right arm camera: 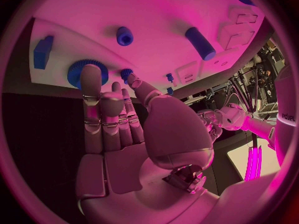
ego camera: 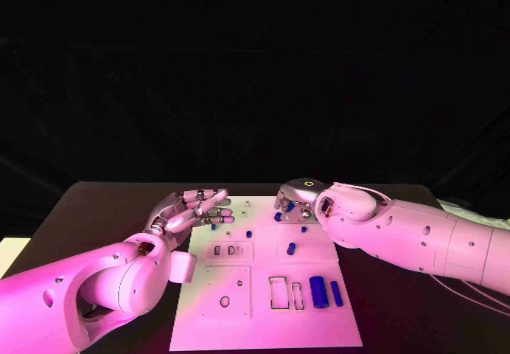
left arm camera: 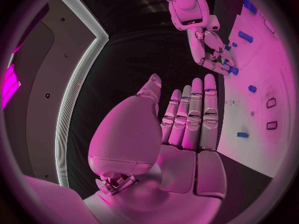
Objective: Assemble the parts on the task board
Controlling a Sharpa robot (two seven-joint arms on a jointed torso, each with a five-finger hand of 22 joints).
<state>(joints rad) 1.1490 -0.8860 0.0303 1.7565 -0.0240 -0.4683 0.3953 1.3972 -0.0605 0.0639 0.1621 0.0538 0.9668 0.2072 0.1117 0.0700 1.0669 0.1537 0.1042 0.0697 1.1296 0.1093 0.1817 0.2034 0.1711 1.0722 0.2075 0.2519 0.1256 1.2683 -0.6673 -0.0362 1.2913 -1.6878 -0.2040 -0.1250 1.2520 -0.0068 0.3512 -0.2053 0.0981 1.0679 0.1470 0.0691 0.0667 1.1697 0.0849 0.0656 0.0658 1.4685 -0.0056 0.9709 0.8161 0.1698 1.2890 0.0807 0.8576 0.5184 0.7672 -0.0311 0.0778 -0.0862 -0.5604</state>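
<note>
The right hand [ego camera: 293, 203] is hovering over the far edge of the task board [ego camera: 255, 310], and the step in hand appears to be the pick-up of a part from that far row. In the right wrist view the fingers [right arm camera: 99, 119] are lying extended and side by side, with nothing between them and the thumb, so the hand is reading as part open and empty; the fingertips are sitting just at a round knurled blue part [right arm camera: 79, 69] near the board's far edge, though contact cannot be confirmed. A small blue peg [right arm camera: 127, 74] is standing just beside the thumb tip. The left hand [ego camera: 191, 210] is hanging beside the board's far left corner, palm exposed and fingers straight and apart, holding nothing. Two long blue cylinders [ego camera: 325, 292] are lying side by side near the board's near right area, just beside an empty rectangular slot [ego camera: 278, 293], well apart from both hands. The next move is likely calling for the right hand to be closing thumb and fingers round the knurled part before lifting; a careless approach risks disturbing the neighbouring peg.
</note>
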